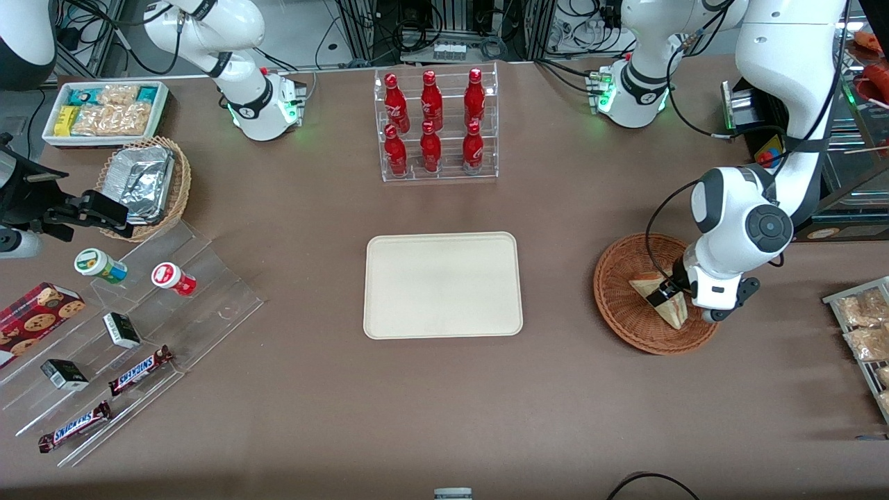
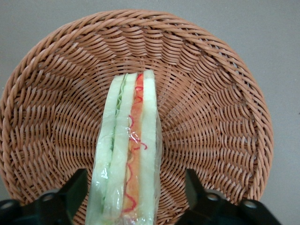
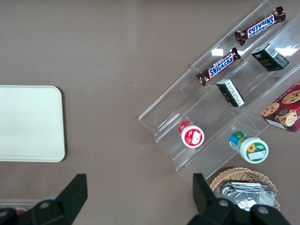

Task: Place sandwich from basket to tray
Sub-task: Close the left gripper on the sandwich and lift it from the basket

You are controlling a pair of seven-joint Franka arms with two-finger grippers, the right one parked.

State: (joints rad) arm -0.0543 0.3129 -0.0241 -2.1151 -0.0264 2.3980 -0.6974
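- Nearest the front camera I see two Snickers bars (image 1: 104,403) on the clear stepped display (image 1: 139,326), near the table's front edge at the parked arm's end.
- Up the same display I have small dark boxes (image 1: 121,330), a red-lidded cup (image 1: 172,278) and a green-lidded cup (image 1: 101,266).
- At the middle of the table (image 1: 278,417) lies the tray (image 1: 443,285), bare, with the rack of red bottles (image 1: 435,125) farther from the camera, by the table's back edge.
- Toward the working arm's end sits the basket (image 1: 625,305), the sandwich (image 2: 129,150) standing on edge in it.
- My gripper (image 2: 133,197) is just above the basket, fingers (image 2: 70,192) apart on either side of the sandwich, not pressing it.
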